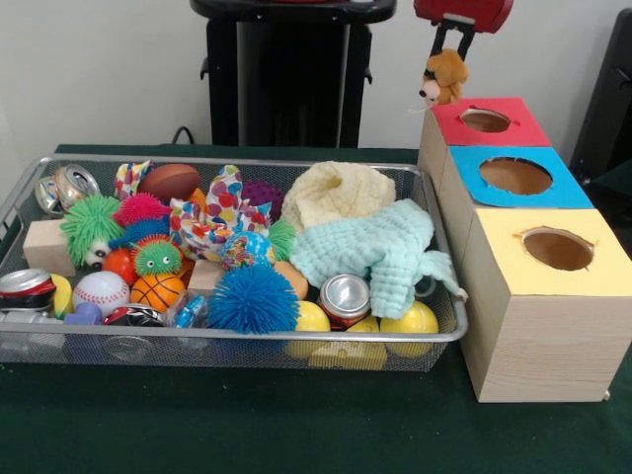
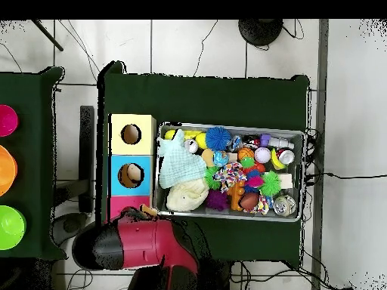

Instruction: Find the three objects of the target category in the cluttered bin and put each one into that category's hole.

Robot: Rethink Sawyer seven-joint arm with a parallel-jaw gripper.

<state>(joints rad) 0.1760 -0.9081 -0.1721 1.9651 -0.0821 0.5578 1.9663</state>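
My gripper point(image 1: 451, 44) hangs at the top right of the front view, shut on a small brown plush animal point(image 1: 444, 77). The plush dangles just above the far left corner of the red-topped box point(image 1: 509, 130), beside its round hole point(image 1: 485, 120). The silver wire mesh bin point(image 1: 247, 161) fills the left side, packed with balls, cans, cloths and spiky toys. In the overhead view the red arm point(image 2: 143, 242) reaches over the red box point(image 2: 121, 205), and the bin point(image 2: 227, 127) lies to the right of the boxes.
A blue-topped box point(image 1: 563, 193) and a yellow-topped box point(image 1: 513, 247) stand in a row with the red one, each with a round hole. A mint cloth point(image 1: 380, 252) drapes toward the bin's rim near the boxes. Coloured bowls point(image 2: 7, 121) sit on another table.
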